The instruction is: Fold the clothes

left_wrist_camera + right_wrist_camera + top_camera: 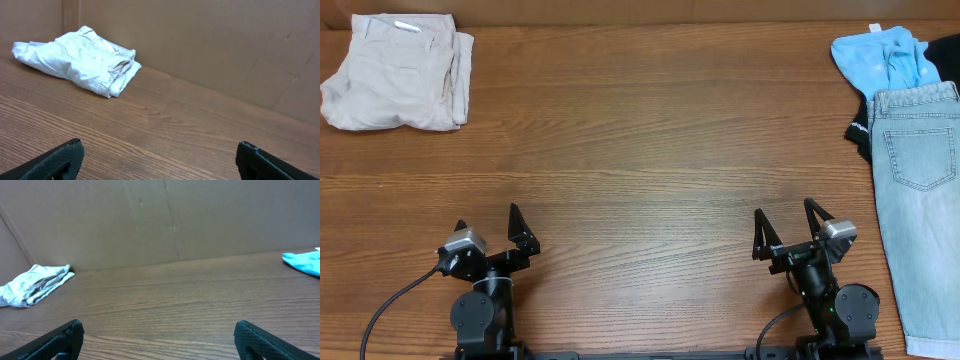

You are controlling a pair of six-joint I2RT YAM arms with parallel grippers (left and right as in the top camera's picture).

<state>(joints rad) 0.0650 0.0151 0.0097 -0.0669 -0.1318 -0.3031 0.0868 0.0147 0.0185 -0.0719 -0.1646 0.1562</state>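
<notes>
Denim shorts (920, 200) lie flat just right of the right gripper (784, 210), seemingly handy for folding; it and the left gripper (487, 216) stand spread, empty.

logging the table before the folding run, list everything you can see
folded beige cloth shorts: one, beige, far left corner of the table
pale-blue washed denim shorts: one, light blue, laid flat along the right edge
sky-blue printed T-shirt: one, sky blue, far right corner, meeting the denim waistband
black garment: one, black, mostly covered, showing beside the denim waistband
brown wooden table: one, brown wood grain, under everything
left tool: one, black, near edge at left, open
right tool: one, black, near edge at right, open
</notes>
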